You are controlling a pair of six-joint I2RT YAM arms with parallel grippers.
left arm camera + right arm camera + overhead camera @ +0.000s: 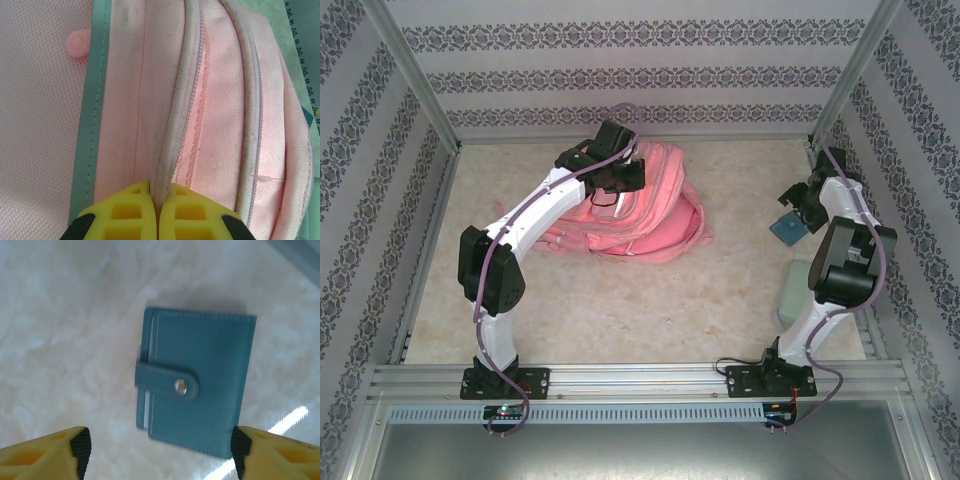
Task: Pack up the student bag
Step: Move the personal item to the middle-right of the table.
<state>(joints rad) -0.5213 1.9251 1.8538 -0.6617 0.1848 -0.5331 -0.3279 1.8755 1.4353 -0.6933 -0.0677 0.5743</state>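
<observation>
Pink student bag (640, 215) lies centre-back; teal wallet (787, 230) near right wall (910, 180).

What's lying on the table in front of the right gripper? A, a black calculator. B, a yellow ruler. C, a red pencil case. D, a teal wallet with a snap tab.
D: in the right wrist view a teal wallet with a snap tab lies flat on the table, framed by the spread fingers of the open right gripper.
</observation>
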